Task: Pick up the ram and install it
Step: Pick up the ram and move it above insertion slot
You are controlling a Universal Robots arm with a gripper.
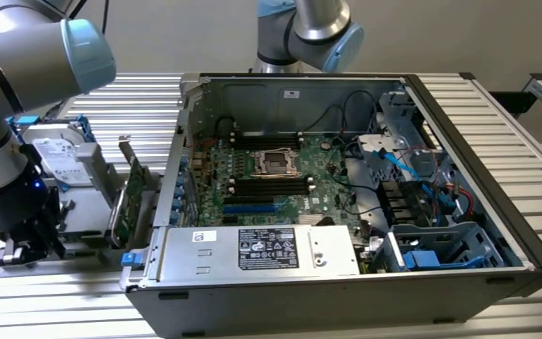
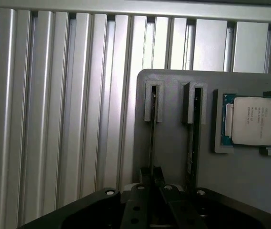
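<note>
**Gripper [image 2: 152,175] down at ram [image 2: 152,143] in holder [image 2: 172,143]**

Ram is stood edge-on in a slot of the grey holder on the slatted worktop [image 2: 54,119]. Gripper is lined up w/ its near end. Whether it's clamped can't be told. A CPU [image 2: 255,121] is seated in a recess beside the slots.

Readable text: none; every printed mark is too small or too blurred to make out.
Power supply [image 1: 332,251]: a black label [image 1: 269,248] with white print and rows of small symbols, none legible.
Same unit: a small white sticker [image 1: 205,237] beside the black label, its dark marks unreadable.
Computer case [image 1: 346,304]: a small white sticker [image 1: 292,92] on the inner far wall, its print unreadable.
Hard drive [image 1: 64,159]: a white label covers its face at the exterior view's left, with faint grey print that cannot be read.
Processor [image 2: 254,120]: short lines of engraved text on the metal lid, seen in the wrist view, characters not legible.
</note>
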